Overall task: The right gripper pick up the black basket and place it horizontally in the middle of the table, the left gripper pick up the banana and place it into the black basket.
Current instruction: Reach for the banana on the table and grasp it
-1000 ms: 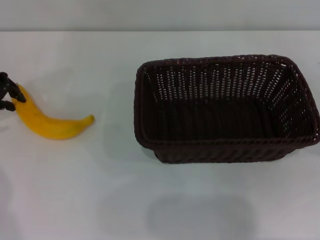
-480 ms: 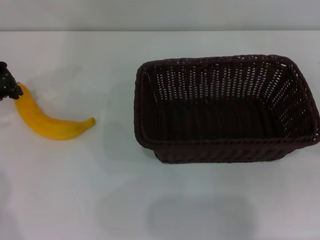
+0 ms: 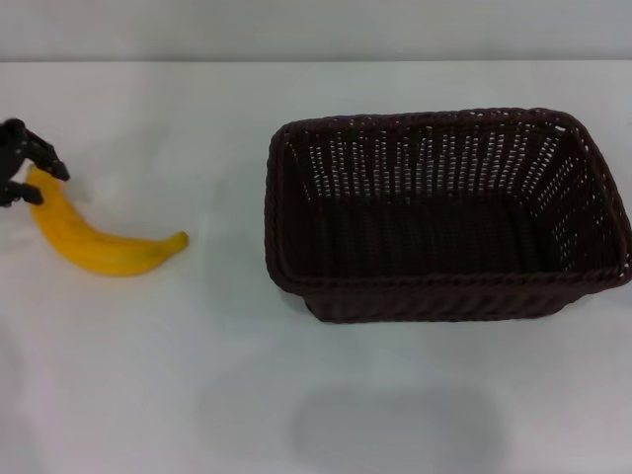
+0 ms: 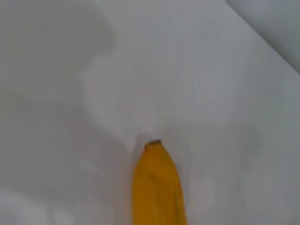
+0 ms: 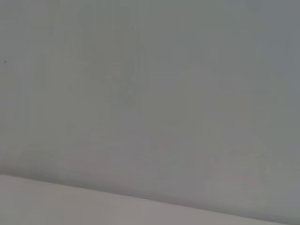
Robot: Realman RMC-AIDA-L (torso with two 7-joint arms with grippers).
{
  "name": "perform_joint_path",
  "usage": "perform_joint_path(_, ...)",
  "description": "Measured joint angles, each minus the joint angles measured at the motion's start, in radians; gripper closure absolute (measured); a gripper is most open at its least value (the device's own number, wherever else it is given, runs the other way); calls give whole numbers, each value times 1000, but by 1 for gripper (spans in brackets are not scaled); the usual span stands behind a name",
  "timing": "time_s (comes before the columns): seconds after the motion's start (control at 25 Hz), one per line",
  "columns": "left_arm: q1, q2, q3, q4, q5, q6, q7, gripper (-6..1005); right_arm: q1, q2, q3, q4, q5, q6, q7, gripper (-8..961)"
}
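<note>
The yellow banana [image 3: 99,247] lies on the white table [image 3: 197,375] at the far left, curved, with one end pointing towards the basket. My left gripper [image 3: 49,185] is at the banana's left end, open, with one pointed finger on each side of the tip. The left wrist view shows that end of the banana [image 4: 157,187] lying on the table. The black basket [image 3: 425,284] stands upright on the right half of the table, its long side across, and is empty. The right gripper is out of view.
The table's far edge [image 3: 316,61] meets a grey wall behind. Bare white tabletop lies between the banana and the basket and in front of both. The right wrist view shows only a plain grey surface with a paler strip below it.
The left gripper's fingers have spread apart around the banana's left end. The banana has shifted only slightly. The basket has not moved.
</note>
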State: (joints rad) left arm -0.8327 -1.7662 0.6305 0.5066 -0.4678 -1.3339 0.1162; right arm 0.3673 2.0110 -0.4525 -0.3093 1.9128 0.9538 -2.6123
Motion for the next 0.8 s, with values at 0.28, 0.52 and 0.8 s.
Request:
perform_joint_path(0.28, -36, -22, 0, -78, 46, 87, -2, 456, 3, 0, 0, 9, 0, -3, -22, 250)
perform_joint_path(0.52, -37, -24, -1, -83, 46, 63, -29, 351, -2, 0, 0, 10, 0, -5, -22, 250)
perform_joint_path(0.8, -31, -18, -3, 22, 54, -31, -67, 185, -12, -2, 2, 1, 0, -12, -24, 250)
